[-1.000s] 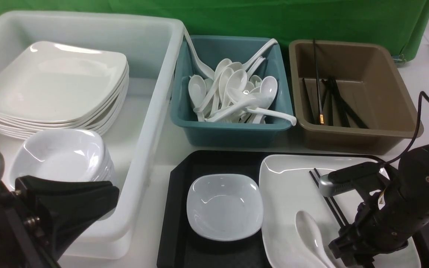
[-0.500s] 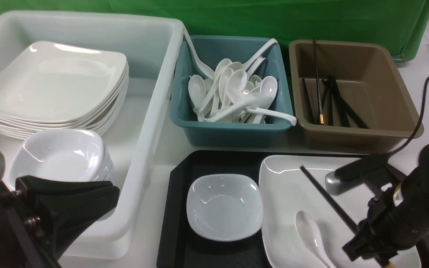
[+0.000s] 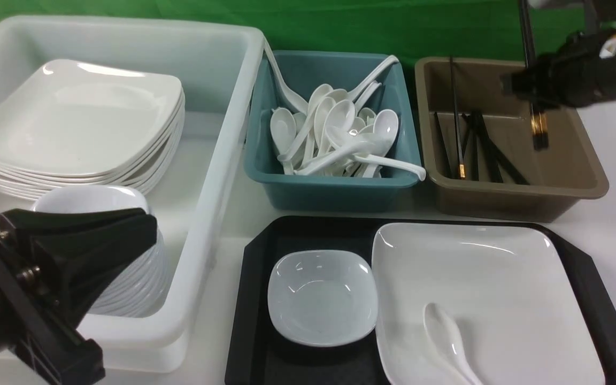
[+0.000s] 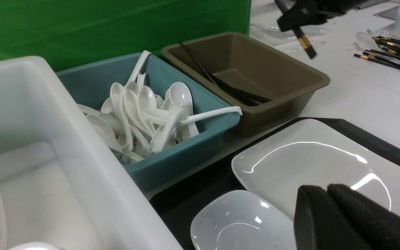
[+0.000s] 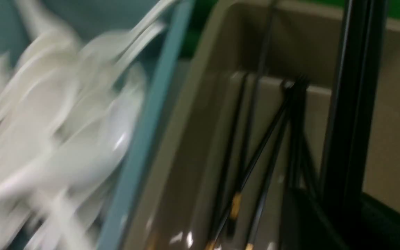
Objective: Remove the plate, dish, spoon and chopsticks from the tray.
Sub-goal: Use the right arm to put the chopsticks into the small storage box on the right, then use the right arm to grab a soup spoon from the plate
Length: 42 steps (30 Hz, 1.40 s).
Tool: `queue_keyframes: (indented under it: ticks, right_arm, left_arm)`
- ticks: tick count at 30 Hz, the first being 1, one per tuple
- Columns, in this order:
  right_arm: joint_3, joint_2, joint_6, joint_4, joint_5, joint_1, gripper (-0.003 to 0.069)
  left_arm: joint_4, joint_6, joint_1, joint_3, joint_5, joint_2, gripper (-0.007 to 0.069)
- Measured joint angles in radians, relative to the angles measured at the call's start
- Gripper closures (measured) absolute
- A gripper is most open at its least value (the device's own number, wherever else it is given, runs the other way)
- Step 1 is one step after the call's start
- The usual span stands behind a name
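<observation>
The black tray (image 3: pixel 257 321) holds the small deep dish (image 3: pixel 322 297) and, to its right, the large flat plate (image 3: pixel 479 278). The white spoon (image 3: pixel 447 337) lies on the plate's near part. My right gripper (image 3: pixel 533 88) is shut on the black chopsticks (image 3: pixel 539 128), which hang upright, gold band down, over the brown bin (image 3: pixel 500 200). They also show in the left wrist view (image 4: pixel 306 41) and the right wrist view (image 5: pixel 354 104). My left gripper (image 3: pixel 150 235) is shut and empty, low at the left above the white tub; in its wrist view (image 4: pixel 326 189) it is near the dish (image 4: pixel 238 222).
A white tub (image 3: pixel 222 160) at the left holds stacked plates (image 3: pixel 78 117) and stacked bowls (image 3: pixel 131 283). A teal bin (image 3: pixel 335 190) is full of spoons. The brown bin holds several black chopsticks (image 3: pixel 474 144). More loose chopsticks (image 4: pixel 387 52) lie on the table at the far right.
My right gripper has lifted the chopsticks off the plate and carried them up and back over the brown bin. My left arm has shifted slightly.
</observation>
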Motion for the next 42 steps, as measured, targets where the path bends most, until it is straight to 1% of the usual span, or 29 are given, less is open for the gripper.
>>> queue_keyframes:
  ticks: [1, 2, 3, 4, 5, 6, 7, 8, 9, 11, 12, 13, 14, 15, 16, 18, 19, 20, 21, 23, 26, 29, 31, 34, 36, 42]
  right_arm:
    - [-0.009, 0.022, 0.004, -0.001, -0.001, -0.003, 0.0514]
    - [-0.068, 0.084, 0.020, -0.001, -0.001, -0.016, 0.0506]
    - [-0.109, 0.135, 0.039, -0.001, 0.005, -0.023, 0.0477]
    - [-0.115, 0.150, 0.040, -0.001, 0.008, -0.024, 0.0471]
    - [-0.142, 0.176, 0.048, -0.001, 0.019, -0.025, 0.0429]
    - [-0.171, 0.211, 0.058, -0.001, 0.037, -0.025, 0.0344]
    - [-0.173, 0.211, 0.058, -0.001, 0.039, -0.025, 0.0333]
    - [-0.180, 0.218, 0.060, -0.001, 0.048, -0.025, 0.0291]
    - [-0.190, 0.217, 0.061, -0.001, 0.066, -0.025, 0.0211]
    - [-0.193, 0.199, 0.058, -0.001, 0.095, -0.025, 0.0172]
    - [-0.194, 0.177, 0.055, -0.001, 0.152, -0.025, 0.0165]
    - [-0.194, 0.159, 0.052, -0.001, 0.185, -0.025, 0.0167]
    - [-0.194, 0.127, 0.037, -0.001, 0.266, -0.024, 0.0183]
    - [-0.194, 0.121, 0.029, -0.001, 0.298, -0.022, 0.0187]
    - [-0.193, 0.074, 0.001, -0.003, 0.423, -0.012, 0.0231]
    - [-0.158, 0.004, -0.026, -0.008, 0.614, 0.015, 0.0307]
    - [-0.152, 0.004, -0.026, -0.008, 0.629, 0.018, 0.0314]
    - [-0.087, -0.049, -0.035, -0.009, 0.721, 0.057, 0.0361]
    - [-0.032, -0.081, -0.040, -0.009, 0.753, 0.088, 0.0379]
    - [0.067, -0.133, -0.041, -0.008, 0.769, 0.143, 0.0393]
    - [0.263, -0.223, -0.004, -0.003, 0.737, 0.263, 0.0385]
    - [0.420, -0.264, 0.060, 0.001, 0.642, 0.355, 0.0338]
    - [0.495, -0.265, 0.095, 0.001, 0.548, 0.388, 0.0301]
    - [0.555, -0.246, 0.135, 0.001, 0.443, 0.405, 0.0268]
    - [0.574, -0.227, 0.154, 0.000, 0.399, 0.407, 0.0260]
    - [0.579, -0.154, 0.173, 0.000, 0.339, 0.410, 0.0257]
  left_arm:
    - [0.000, 0.000, 0.000, 0.000, 0.000, 0.000, 0.0607]
    - [0.000, 0.000, 0.000, 0.000, -0.001, 0.000, 0.0607]
    - [0.000, 0.000, 0.000, 0.000, -0.007, 0.000, 0.0607]
    - [0.000, 0.000, 0.000, 0.000, -0.009, 0.000, 0.0607]
    - [0.000, 0.000, 0.000, 0.000, -0.011, 0.000, 0.0607]
    - [0.000, 0.000, 0.000, 0.000, -0.027, 0.000, 0.0607]
    - [0.000, 0.000, 0.000, 0.000, -0.028, 0.000, 0.0607]
    - [0.000, 0.000, 0.000, 0.000, -0.036, 0.000, 0.0607]
    - [0.000, 0.000, 0.000, 0.000, -0.049, 0.000, 0.0607]
    - [0.000, 0.000, 0.000, 0.000, -0.053, 0.000, 0.0607]
    - [0.000, 0.000, 0.000, 0.000, -0.054, -0.001, 0.0607]
    - [-0.001, 0.000, 0.000, 0.000, -0.053, -0.001, 0.0607]
    - [-0.001, 0.000, 0.000, 0.000, -0.049, -0.001, 0.0607]
    - [-0.001, 0.000, 0.000, 0.000, -0.047, -0.001, 0.0607]
    - [0.003, 0.002, 0.000, 0.000, -0.039, -0.001, 0.0607]
    - [0.005, 0.003, 0.000, 0.000, -0.029, -0.001, 0.0607]
    - [0.005, 0.003, 0.000, 0.000, -0.030, -0.001, 0.0607]
    - [0.007, 0.003, 0.000, 0.000, -0.028, -0.001, 0.0607]
    - [0.008, 0.003, 0.000, 0.000, -0.027, -0.001, 0.0607]
    - [0.008, 0.003, 0.000, 0.000, -0.027, -0.001, 0.0607]
    - [0.008, 0.003, 0.000, 0.000, -0.027, -0.001, 0.0607]
    - [0.009, 0.004, 0.000, 0.000, -0.027, -0.001, 0.0607]
    - [0.009, 0.003, 0.000, 0.000, -0.026, -0.001, 0.0607]
    - [0.009, 0.003, 0.000, 0.000, -0.026, -0.001, 0.0607]
    - [0.009, 0.003, 0.000, 0.000, -0.026, -0.001, 0.0607]
    - [0.006, 0.003, 0.000, 0.000, -0.013, -0.001, 0.0607]
